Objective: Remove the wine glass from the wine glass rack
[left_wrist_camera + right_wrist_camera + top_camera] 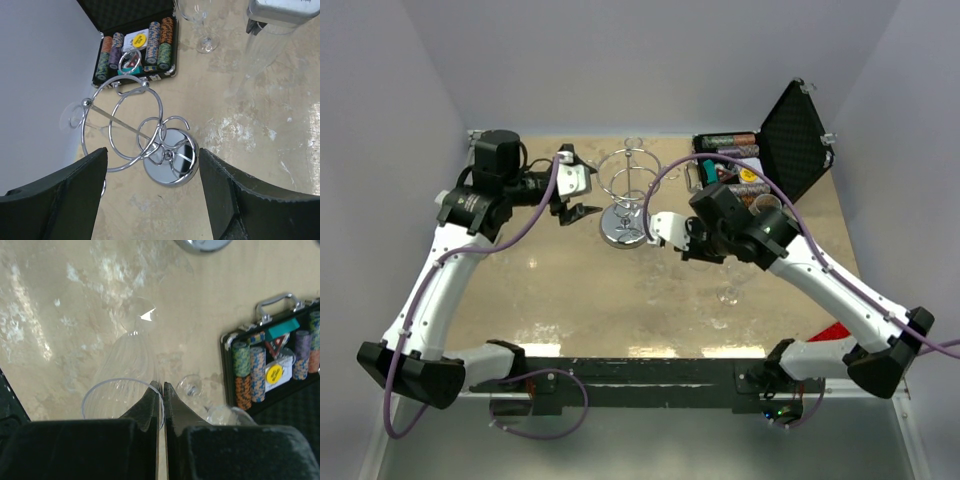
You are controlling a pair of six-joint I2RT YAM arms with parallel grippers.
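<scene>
The chrome wine glass rack [628,190] stands at the back middle of the table on its round mirror base [172,162]. My left gripper [578,208] hangs just left of it, open, with the base showing between its fingers [152,155] and nothing held. My right gripper [163,385] is shut on the rim of a clear wine glass [122,365], right of the rack and apart from it. That glass's foot [141,315] points toward the rack. A faint second glass [75,117] seems to hang at the rack's far side.
An open black case of poker chips [760,155] sits at the back right. Another wine glass [202,25] stands between the case and my right gripper [282,12]. A faint glass [728,295] shows under the right arm. Walls enclose the table on three sides.
</scene>
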